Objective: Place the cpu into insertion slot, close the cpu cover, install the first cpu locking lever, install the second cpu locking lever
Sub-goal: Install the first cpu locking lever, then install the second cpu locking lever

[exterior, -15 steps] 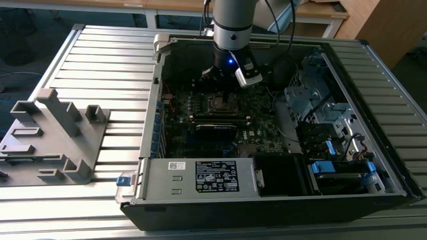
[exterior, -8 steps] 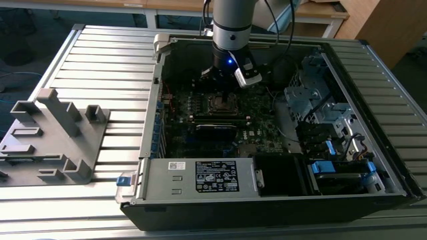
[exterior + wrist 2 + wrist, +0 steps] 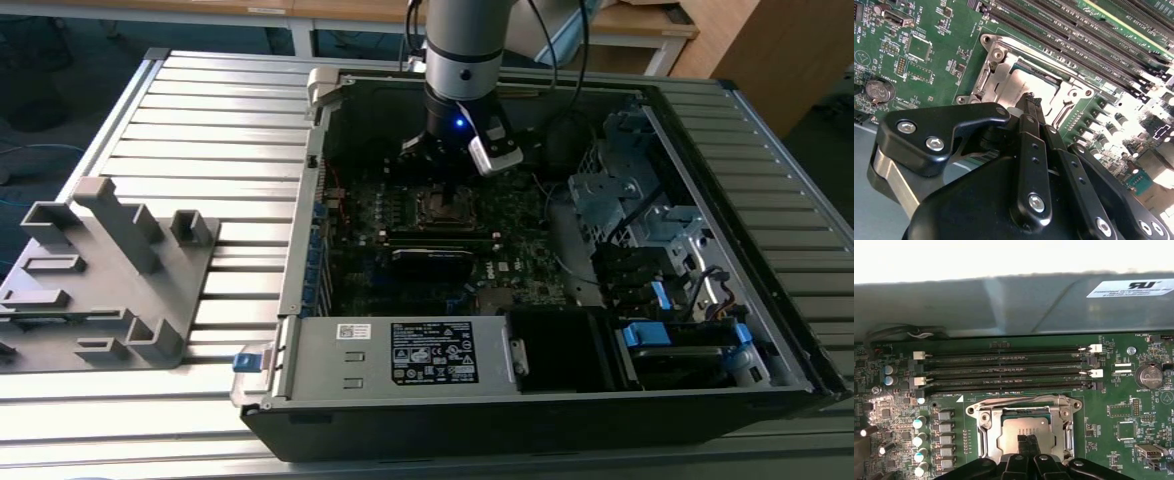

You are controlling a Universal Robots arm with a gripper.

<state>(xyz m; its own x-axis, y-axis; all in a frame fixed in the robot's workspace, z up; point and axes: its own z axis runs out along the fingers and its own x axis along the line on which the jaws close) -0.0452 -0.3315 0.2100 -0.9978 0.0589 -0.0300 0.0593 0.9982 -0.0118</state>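
The end effector (image 3: 1027, 444), fingers clenched together, hovers over the cpu (image 3: 1026, 429) seated under the closed cpu cover (image 3: 985, 426).

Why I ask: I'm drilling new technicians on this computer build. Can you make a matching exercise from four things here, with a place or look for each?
Things:
1. chip
2. metal cover frame
3. coin battery
4. grey plastic stand

Descriptions:
a. on the slatted table, outside the computer case
b. round and silver, on the green board
c. just below the gripper, seen through a square window
d. lying flat around the chip

Pairs: 1-c, 2-d, 3-b, 4-a
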